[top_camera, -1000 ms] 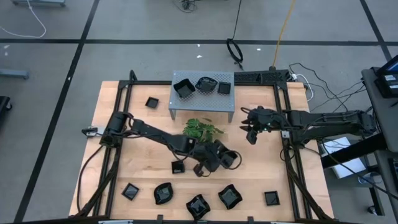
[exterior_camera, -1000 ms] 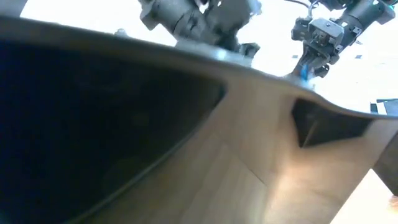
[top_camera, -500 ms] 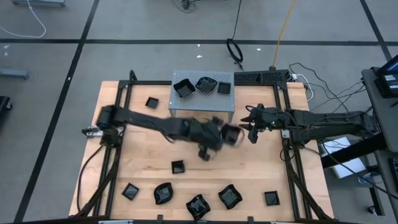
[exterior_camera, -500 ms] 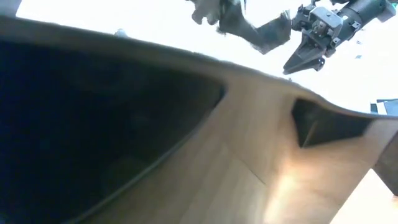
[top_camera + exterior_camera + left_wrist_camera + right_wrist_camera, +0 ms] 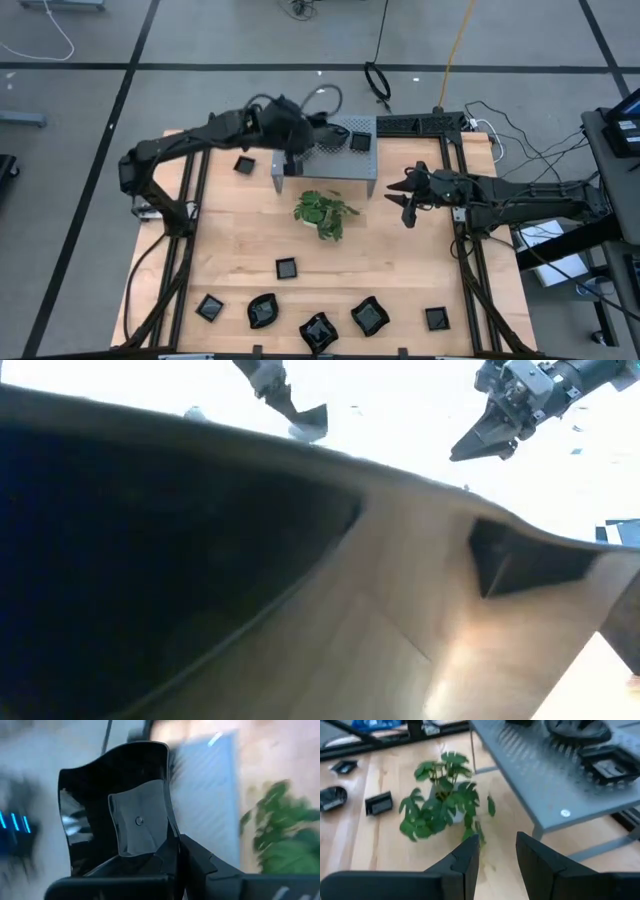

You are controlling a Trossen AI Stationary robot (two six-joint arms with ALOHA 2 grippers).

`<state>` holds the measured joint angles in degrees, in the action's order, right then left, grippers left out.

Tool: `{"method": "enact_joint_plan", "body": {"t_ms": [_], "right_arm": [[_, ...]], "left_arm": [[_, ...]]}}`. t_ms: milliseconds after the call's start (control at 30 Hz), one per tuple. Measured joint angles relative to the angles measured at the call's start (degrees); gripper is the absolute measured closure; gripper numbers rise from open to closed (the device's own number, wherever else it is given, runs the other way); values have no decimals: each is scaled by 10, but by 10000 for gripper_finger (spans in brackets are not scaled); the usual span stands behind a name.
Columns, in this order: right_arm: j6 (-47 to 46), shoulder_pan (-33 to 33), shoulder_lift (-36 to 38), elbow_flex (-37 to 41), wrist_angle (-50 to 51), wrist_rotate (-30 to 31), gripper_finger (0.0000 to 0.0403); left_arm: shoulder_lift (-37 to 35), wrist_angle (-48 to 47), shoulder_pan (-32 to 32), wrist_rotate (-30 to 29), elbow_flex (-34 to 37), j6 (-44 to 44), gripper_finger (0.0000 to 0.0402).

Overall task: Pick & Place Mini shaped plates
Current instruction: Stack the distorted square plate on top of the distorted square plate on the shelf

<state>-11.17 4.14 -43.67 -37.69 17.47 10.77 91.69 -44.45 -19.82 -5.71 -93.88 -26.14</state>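
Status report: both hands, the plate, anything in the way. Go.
Left hand shut on a black plate, over the grey stand. Right hand open, empty, waiting beside the stand. Plant below; path clear.

A green leafy plant (image 5: 323, 212) stands just before the grey perforated stand (image 5: 355, 160), seemingly apart.

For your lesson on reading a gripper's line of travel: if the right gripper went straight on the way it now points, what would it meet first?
Probably the green plant: the right gripper points at it across bare tabletop, the grey stand lying off to one side. Depth is unclear.
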Motion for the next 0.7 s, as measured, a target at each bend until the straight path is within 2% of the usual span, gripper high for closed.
{"method": "enact_joint_plan", "body": {"t_ms": [200, 333, 467, 700], "right_arm": [[0, 0, 0, 0, 1, 32, 287], [1, 7, 0, 0, -2, 32, 287], [-1, 17, 0, 0, -3, 56, 287], [3, 46, 0, 0, -8, 73, 287]], "left_arm": [[25, -62, -63, -9, 1, 195, 395], [33, -97, -58, -26, 1, 219, 389], [36, -120, -46, -33, 1, 251, 397], [35, -107, -30, -35, 7, 267, 386]]}}
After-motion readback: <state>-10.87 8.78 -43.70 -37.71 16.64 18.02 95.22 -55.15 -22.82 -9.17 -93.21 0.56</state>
